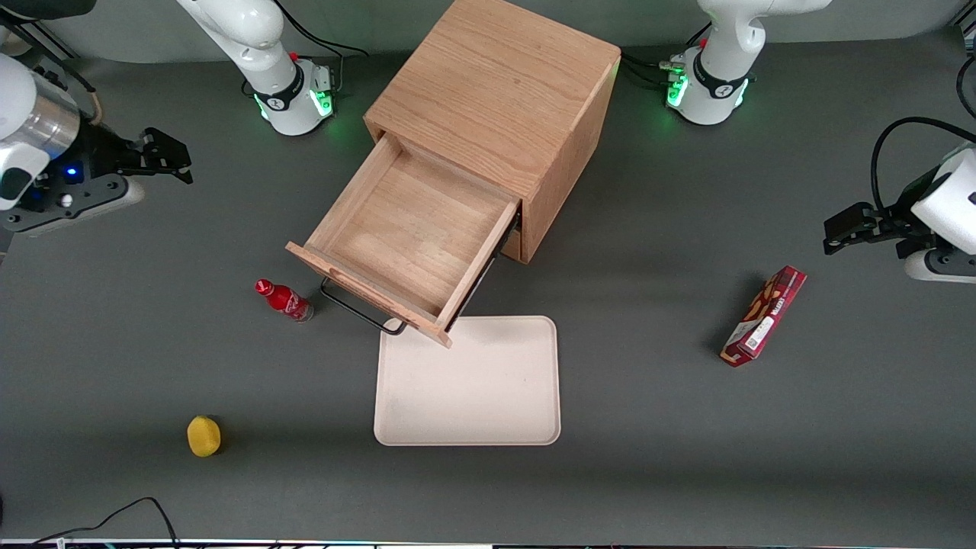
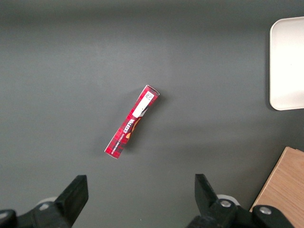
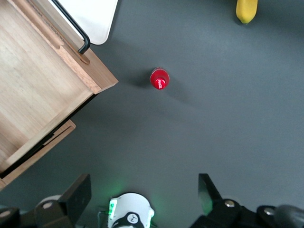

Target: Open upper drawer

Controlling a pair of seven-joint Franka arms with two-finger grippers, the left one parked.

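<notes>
The upper drawer (image 1: 404,229) of the light oak cabinet (image 1: 496,84) stands pulled far out, and its bare wooden inside shows. Its thin black handle (image 1: 358,309) hangs over the edge of the white tray. My right gripper (image 1: 179,156) is open and empty. It hovers above the table toward the working arm's end, well apart from the drawer. In the right wrist view the gripper (image 3: 144,187) has wide-spread fingers (image 3: 80,192) holding nothing, and the drawer (image 3: 33,80) and its handle (image 3: 71,23) show beside it. The lower drawer's front (image 3: 47,142) sits shut beneath.
A small red bottle (image 1: 284,300) stands on the table beside the drawer's front corner; it also shows in the right wrist view (image 3: 159,79). A yellow fruit (image 1: 203,435) lies nearer the front camera. A white tray (image 1: 469,381) lies in front of the drawer. A red snack box (image 1: 765,316) lies toward the parked arm's end.
</notes>
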